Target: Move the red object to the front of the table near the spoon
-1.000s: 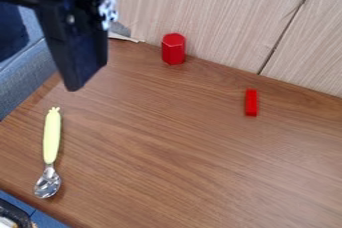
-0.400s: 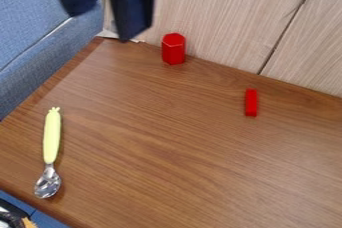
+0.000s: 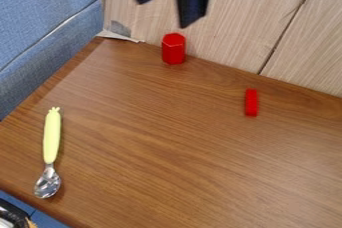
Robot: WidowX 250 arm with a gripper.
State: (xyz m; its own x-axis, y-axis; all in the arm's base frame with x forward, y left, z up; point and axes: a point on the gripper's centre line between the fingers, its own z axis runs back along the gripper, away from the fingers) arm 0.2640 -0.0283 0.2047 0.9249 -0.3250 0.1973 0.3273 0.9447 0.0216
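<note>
Black two-finger gripper (image 3: 162,14), raised near the back edge of the wooden table (image 3: 160,147), fingers spread wide; red hexagonal block (image 3: 174,49), upright, by that edge, near its left corner; small red rectangular bar (image 3: 251,103), farther right; metal spoon with pale yellow handle (image 3: 51,137), lying at left, bowl towards the front edge.

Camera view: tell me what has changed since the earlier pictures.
The gripper has moved rightward and up in the view, its jaws apart. Nothing was grasped or released. The red block, the red bar and the spoon stayed put.
</note>
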